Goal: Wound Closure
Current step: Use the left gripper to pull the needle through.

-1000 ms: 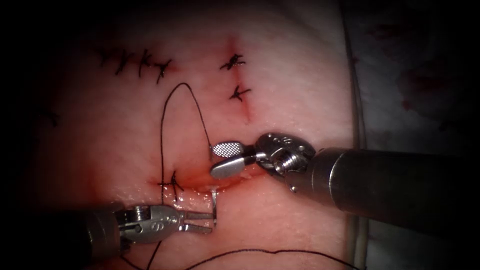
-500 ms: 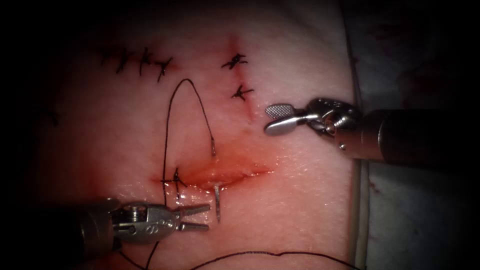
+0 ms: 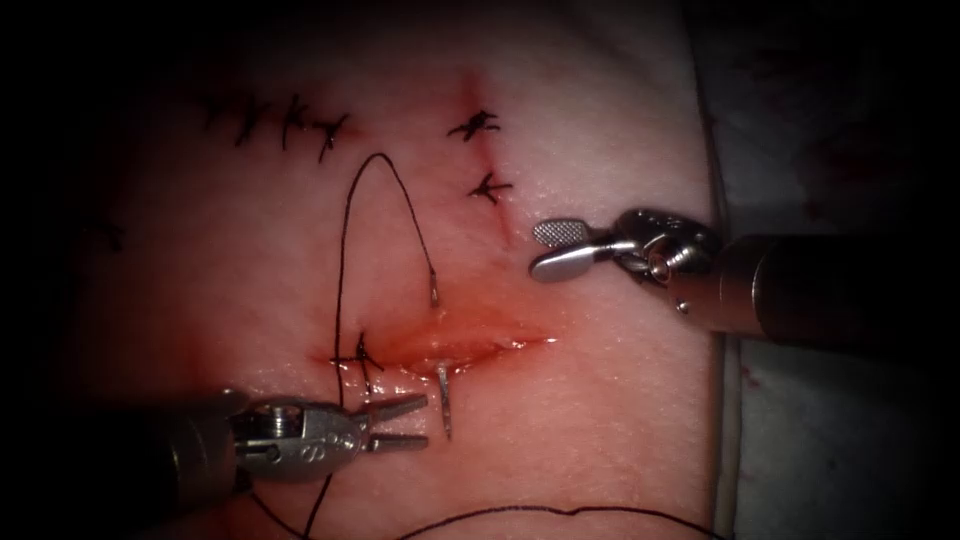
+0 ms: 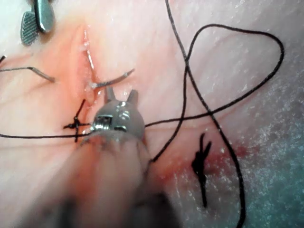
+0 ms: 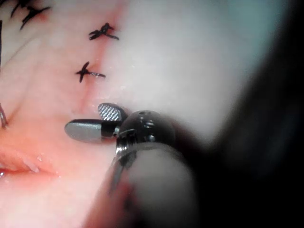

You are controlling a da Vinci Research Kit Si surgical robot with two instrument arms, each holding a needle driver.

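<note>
While the tissue [image 3: 600, 400] lay with its cut [image 3: 470, 345] still gaping right of the knotted stitch [image 3: 358, 362], the right tool [image 3: 556, 247] hung well apart to the far right, jaws parted and empty. The left tool [image 3: 408, 423] sat on the near side, jaws slightly open, holding nothing. The curved needle [image 3: 444, 398] sat through the tissue, tip out just beside those jaws, thread [image 3: 345, 240] trailing from its far end; a good grasp would take the shaft behind the tip.

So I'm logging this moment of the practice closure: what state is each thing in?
Left tool: jaws open, holding nothing, beside the needle.
Right tool: jaws open, holding nothing, above the cut's right end.
Needle: through the tissue across the cut, both ends out, held by neither tool.
Thread: slack loop from the needle's tail, lying on the tissue.
Cut: left end stitched, the rest open, wet with red fluid.
</note>
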